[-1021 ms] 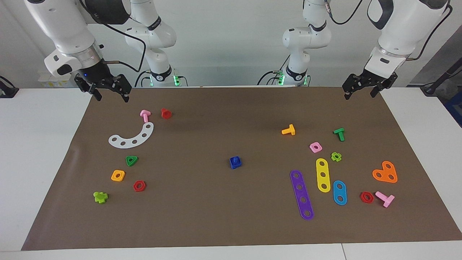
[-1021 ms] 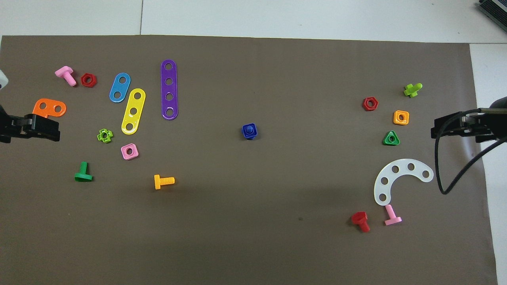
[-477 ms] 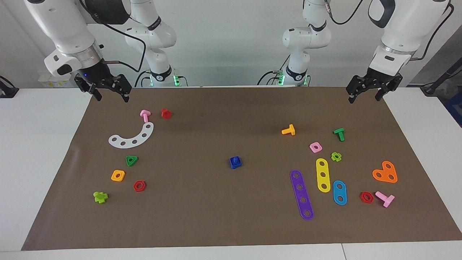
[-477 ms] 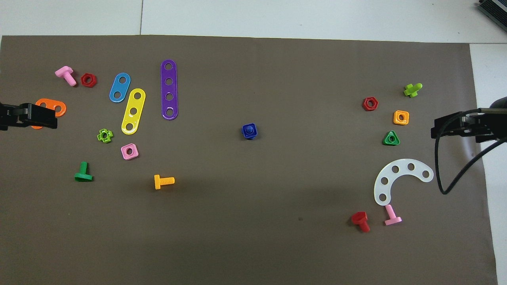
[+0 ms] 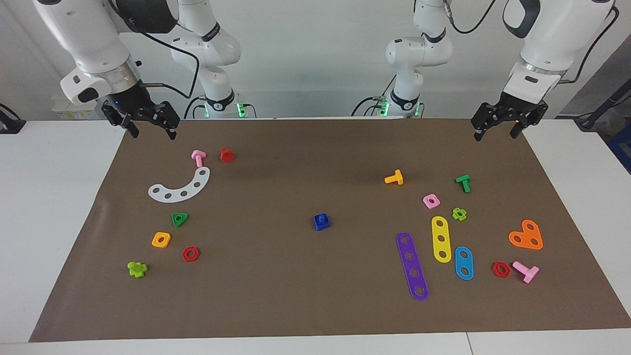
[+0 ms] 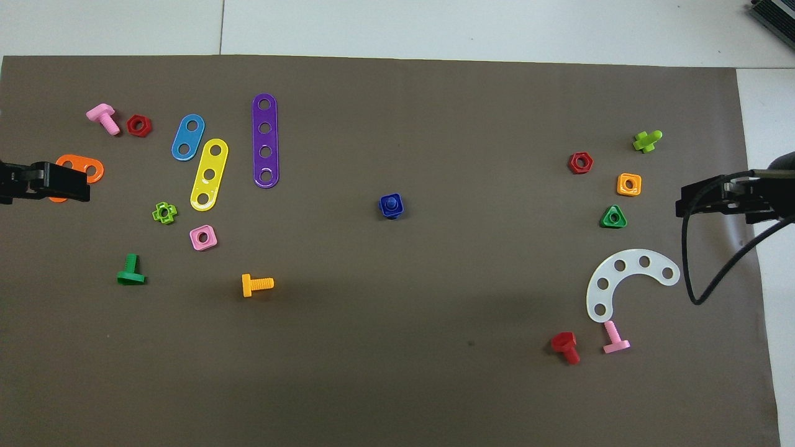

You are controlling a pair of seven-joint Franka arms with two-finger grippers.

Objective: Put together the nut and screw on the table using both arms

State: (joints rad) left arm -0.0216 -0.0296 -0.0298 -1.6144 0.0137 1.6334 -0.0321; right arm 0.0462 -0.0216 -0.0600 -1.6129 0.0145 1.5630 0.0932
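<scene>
The blue nut (image 5: 320, 226) lies in the middle of the brown mat (image 5: 296, 296), with the blue screw (image 5: 322, 217) standing in its hole, shaft end up. They show as one blue piece in the overhead view (image 6: 391, 205). My left gripper (image 5: 495, 135) hangs open and empty in the air over the mat's corner at the left arm's end, over the orange plate in the overhead view (image 6: 74, 185). My right gripper (image 5: 153, 133) hangs open and empty over the mat's corner at the right arm's end (image 6: 686, 203). Both are well apart from the blue piece.
Toward the left arm's end lie the purple strip (image 5: 412, 266), yellow strip (image 5: 441, 239), blue strip (image 5: 464, 263), pink nut (image 5: 431, 200), orange screw (image 5: 394, 178) and green screw (image 5: 463, 183). Toward the right arm's end lie the white arc (image 5: 180, 187), green triangular nut (image 5: 179, 219) and orange nut (image 5: 161, 239).
My left gripper has risen a little and drifted toward the mat's edge, then settled. The right gripper and the blue piece have not moved.
</scene>
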